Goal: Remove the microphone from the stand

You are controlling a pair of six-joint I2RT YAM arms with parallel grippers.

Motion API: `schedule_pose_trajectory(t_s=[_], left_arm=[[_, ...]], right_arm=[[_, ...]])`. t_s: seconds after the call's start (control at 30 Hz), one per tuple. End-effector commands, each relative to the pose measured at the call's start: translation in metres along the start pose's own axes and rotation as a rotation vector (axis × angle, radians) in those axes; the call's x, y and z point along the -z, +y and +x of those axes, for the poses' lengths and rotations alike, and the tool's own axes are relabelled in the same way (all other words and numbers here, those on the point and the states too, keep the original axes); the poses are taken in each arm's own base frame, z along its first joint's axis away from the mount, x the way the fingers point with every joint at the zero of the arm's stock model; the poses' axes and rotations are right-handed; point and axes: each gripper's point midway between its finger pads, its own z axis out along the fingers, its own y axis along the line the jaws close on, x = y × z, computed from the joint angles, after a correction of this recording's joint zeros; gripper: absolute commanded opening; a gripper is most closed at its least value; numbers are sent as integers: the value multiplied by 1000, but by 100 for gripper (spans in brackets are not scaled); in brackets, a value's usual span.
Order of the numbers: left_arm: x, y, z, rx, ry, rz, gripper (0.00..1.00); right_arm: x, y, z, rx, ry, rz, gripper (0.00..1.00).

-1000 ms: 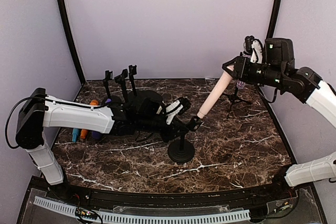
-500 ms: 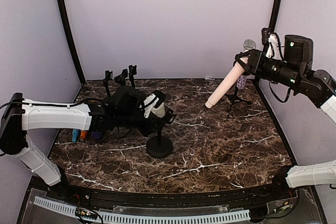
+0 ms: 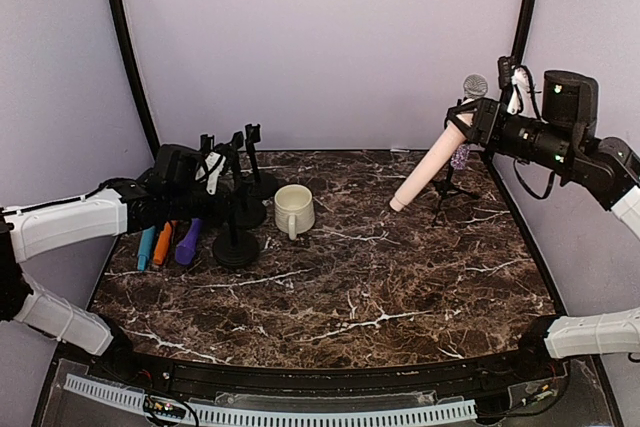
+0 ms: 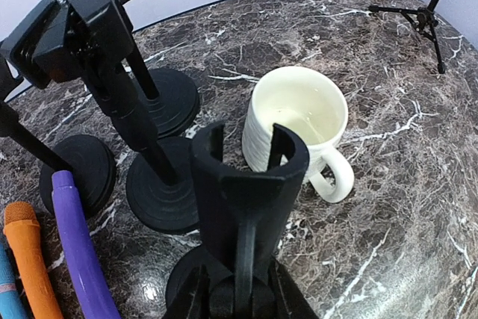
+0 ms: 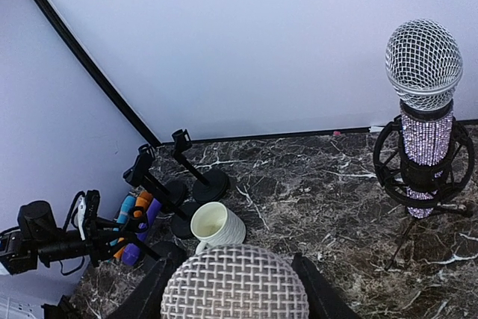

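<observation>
Microphone (image 3: 428,165): pink, tilted, held in the air at rear right, well apart from the stand (image 3: 236,248).
Right gripper (image 3: 463,123): clamped on the microphone below its mesh head.
Left gripper (image 3: 214,173): clamped on the stand's post, near the mug (image 3: 293,210).

Left wrist view: the stand (image 4: 246,177) fills the foreground and its base runs off the bottom edge. The left gripper (image 4: 237,305) shows only as dark slivers of fingers (image 4: 282,300) beside the post. The orange microphone (image 4: 30,255), purple microphone (image 4: 78,248) and blue microphone (image 4: 4,289) are all cut by the frame. The tripod (image 4: 427,7) loses its top at the upper edge.

Right wrist view: of the pink microphone (image 5: 235,283) I see the mesh head only, clipped at the bottom edge, with the body hidden.

Top view: the sparkly microphone (image 3: 459,158) sits partly behind the pink one. I cannot make out the left fingers among the black stands (image 3: 247,152).
</observation>
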Motion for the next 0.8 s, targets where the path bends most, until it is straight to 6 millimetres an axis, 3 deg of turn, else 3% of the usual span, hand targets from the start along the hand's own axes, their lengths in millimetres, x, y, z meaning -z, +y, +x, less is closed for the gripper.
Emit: schedule_pose_trajectory(t_s=[0.0,0.2,0.4,0.63,0.77], left_arm=[[-6,5,-29,8,-93,12,0],[-25,9,-38,17,-116,12,0],[-34,14,-30,34,-93,-6,2],[-23,18,-22,46,-69,-21,64],[2,21,-28,29,-96,-42,83]], right_arm=[[1,17,-14,-13,-51,-85,21],[-6,25,-2,-36,-14,-137,21],[-11,33,12,-43,19,-169,21],[-18,44,25,-38,47,-211,21],[-22,53,31,-29,64,-239,21]])
